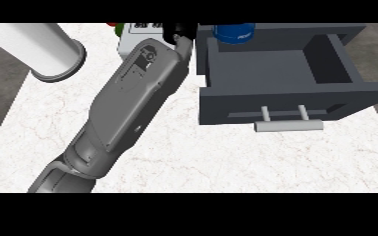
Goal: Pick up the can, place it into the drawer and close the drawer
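Reaching to 12 o'clock, left forearm point(129, 105) crosses the table point(221, 160) | left robot hand point(177, 31) mostly cut off at the top edge, grip state: cannot tell | blue can point(234, 33) at 1 o'clock, at open drawer point(280, 72) back edge | handle point(289, 125) faces 6 o'clock | white cylinder point(48, 50) at 10 o'clock

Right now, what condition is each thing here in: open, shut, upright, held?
Drawer: pulled open, nothing inside it.
Blue can: upright at the drawer's far edge, only partly in view.
Hand: mostly hidden behind its forearm, beside the can; fingers not visible.
White cylinder: resting on the counter at the left.
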`<state>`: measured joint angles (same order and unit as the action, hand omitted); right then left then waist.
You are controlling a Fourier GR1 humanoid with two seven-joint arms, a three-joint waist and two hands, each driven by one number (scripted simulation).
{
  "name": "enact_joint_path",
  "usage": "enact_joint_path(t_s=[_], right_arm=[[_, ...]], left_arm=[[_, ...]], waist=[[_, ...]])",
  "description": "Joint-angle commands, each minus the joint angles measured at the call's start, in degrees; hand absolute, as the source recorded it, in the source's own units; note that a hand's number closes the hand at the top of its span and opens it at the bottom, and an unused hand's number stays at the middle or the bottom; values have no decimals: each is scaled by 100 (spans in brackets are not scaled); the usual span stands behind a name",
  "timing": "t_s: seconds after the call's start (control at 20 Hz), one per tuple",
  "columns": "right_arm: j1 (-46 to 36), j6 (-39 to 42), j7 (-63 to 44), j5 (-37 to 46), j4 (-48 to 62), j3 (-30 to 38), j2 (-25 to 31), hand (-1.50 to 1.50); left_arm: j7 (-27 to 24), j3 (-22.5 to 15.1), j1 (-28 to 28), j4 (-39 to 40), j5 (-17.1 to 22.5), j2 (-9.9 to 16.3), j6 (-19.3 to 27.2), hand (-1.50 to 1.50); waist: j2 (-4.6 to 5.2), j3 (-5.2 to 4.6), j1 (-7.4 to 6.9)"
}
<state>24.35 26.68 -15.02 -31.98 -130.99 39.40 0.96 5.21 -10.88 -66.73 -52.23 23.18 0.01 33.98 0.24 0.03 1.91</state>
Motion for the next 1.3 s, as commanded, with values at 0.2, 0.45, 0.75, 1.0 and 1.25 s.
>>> enact_joint_path(t_s=[0.2,0.45,0.75,1.0,1.25], right_arm=[[-184,-139,-120,255,-100,-218,-81,-150],[-303,-196,-326,-37,-56,-75,241,-150],[-59,-11,-53,104,-148,-270,-90,-150],[-112,56,-96,27,-146,-227,-88,-150],[-216,57,-160,155,-186,-329,-71,-150]], left_arm=[[-114,-515,-934,891,816,-1,420,150],[-552,-758,-1253,1533,1304,-1,332,150],[-816,-1174,-1272,1887,1850,-1,473,150],[-906,-1495,-1262,2210,2246,-1,605,150],[-1100,-2025,-1268,2290,2386,-1,814,150]], waist=[[6,2,54],[28,4,150],[42,7,234],[61,10,325],[77,12,407]])
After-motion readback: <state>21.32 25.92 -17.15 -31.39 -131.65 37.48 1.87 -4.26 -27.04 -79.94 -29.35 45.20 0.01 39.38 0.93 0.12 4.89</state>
